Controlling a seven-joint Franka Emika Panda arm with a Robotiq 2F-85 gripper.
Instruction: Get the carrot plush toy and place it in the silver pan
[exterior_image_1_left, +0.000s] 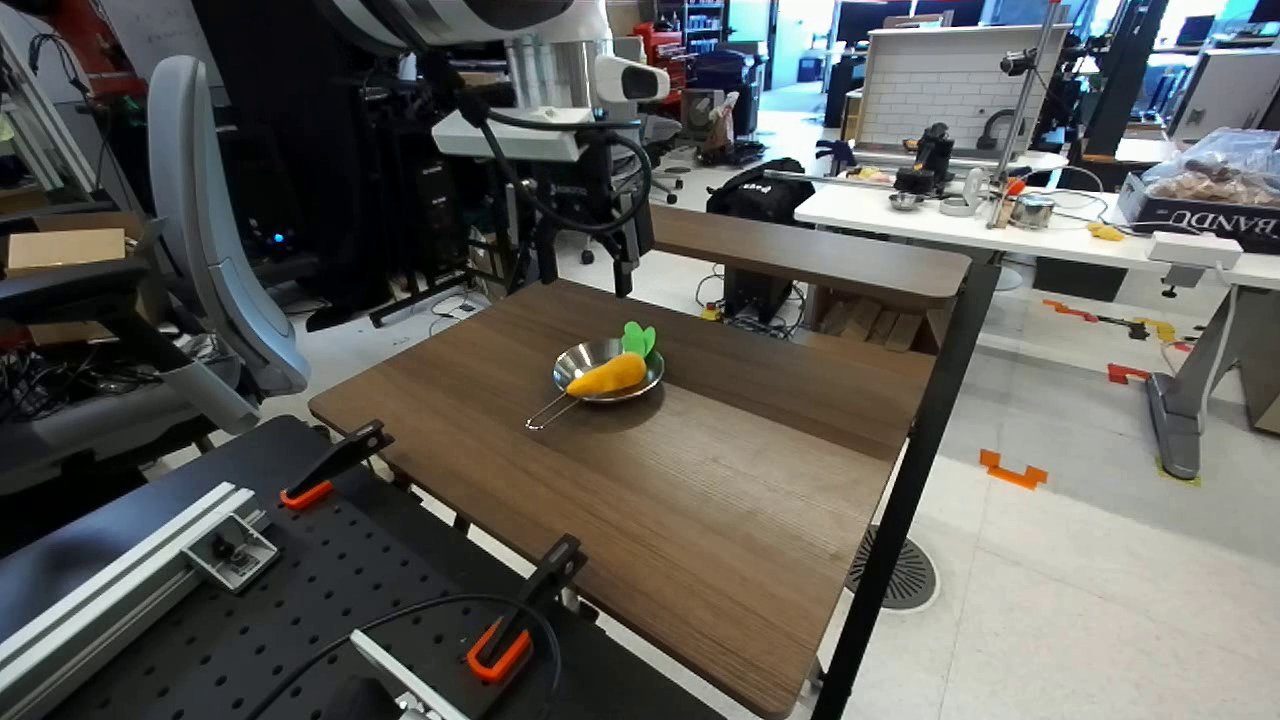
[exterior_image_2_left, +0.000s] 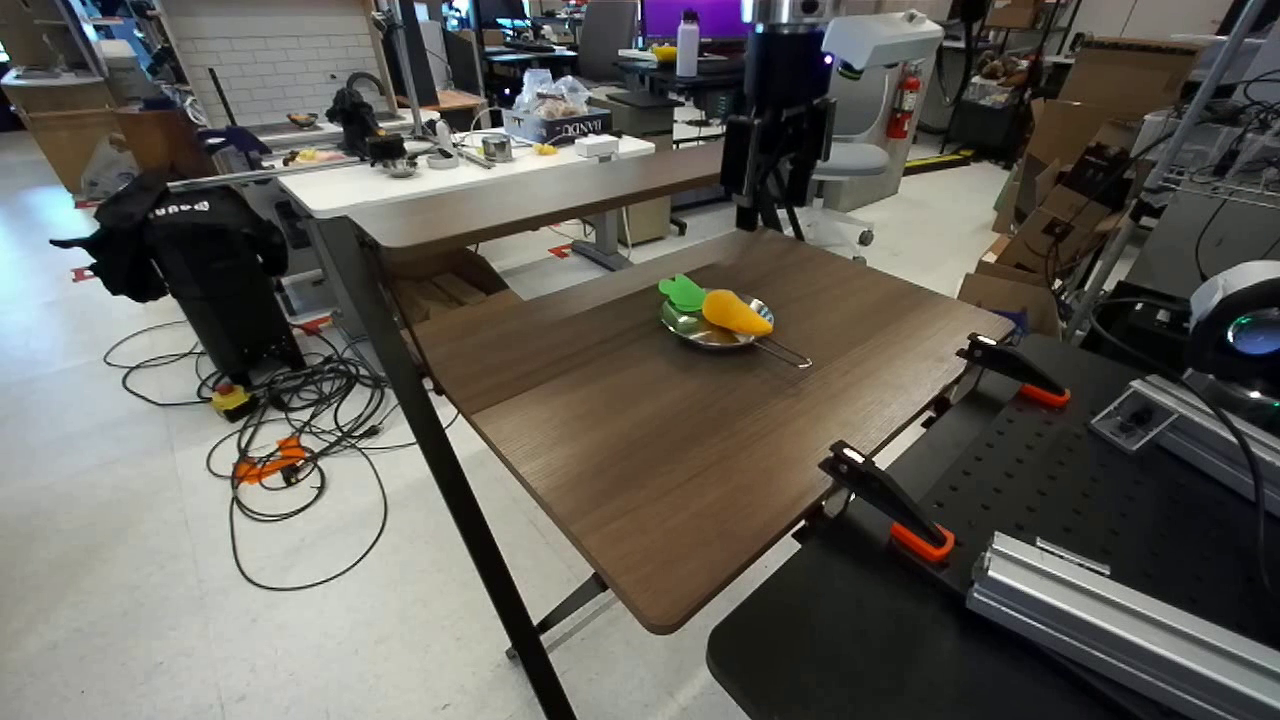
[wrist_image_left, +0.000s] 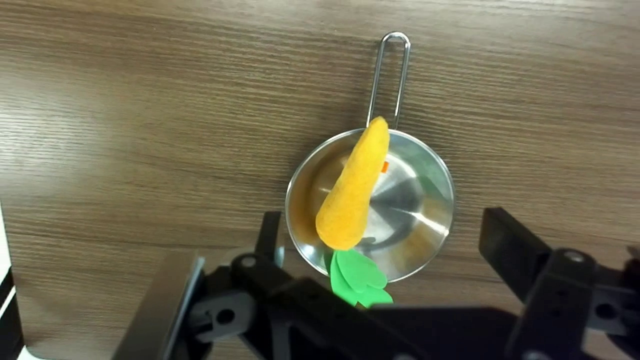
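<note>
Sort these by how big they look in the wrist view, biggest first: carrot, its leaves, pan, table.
1. Table, running past the frame
2. Pan
3. Carrot
4. Leaves

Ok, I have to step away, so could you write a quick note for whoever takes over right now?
Hand: open and empty, above the brown table.
Carrot plush toy: lying in the silver pan, green leaves reaching out over one side.
Silver pan: on the table.
Done: carrot is in the pan.
Left: apparently nothing of the placing; perhaps just move the hand away.
</note>
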